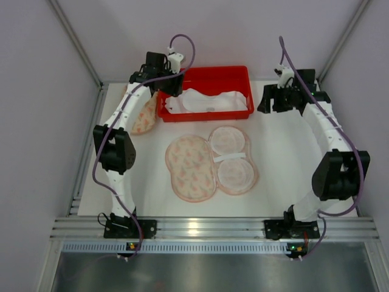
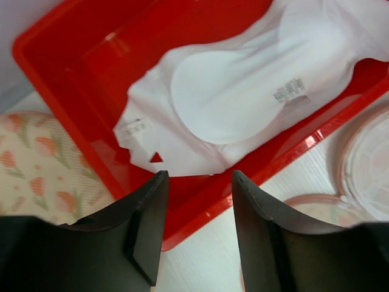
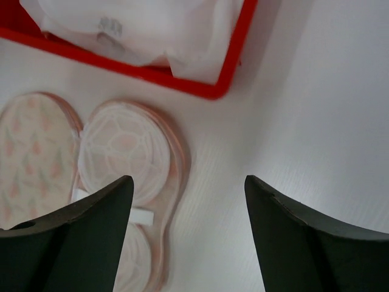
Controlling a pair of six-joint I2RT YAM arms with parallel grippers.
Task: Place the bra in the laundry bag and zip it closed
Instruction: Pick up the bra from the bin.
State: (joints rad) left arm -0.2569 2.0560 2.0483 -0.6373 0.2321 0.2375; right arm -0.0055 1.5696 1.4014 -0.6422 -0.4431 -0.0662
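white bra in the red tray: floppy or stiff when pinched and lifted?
Probably floppy: the bra lies rumpled with folded edges in the red tray, so it would likely sag from a single pinch. Its smooth rounded cup may hold some shape. It looks like thin fabric, so likely light.

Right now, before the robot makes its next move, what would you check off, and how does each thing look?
1. Bra within reach: ok, it lies in the red tray just ahead of the left jaws.
2. Left jaws ready: ok, parted with nothing between them.
3. Right jaws ready: ok, parted and empty, over the table beside the tray.
4. Laundry bag open: ok, spread flat in two halves.
5. Bra free to lift: cannot tell, its underside is hidden.
6. Bra in the bag: not ok, not yet done.
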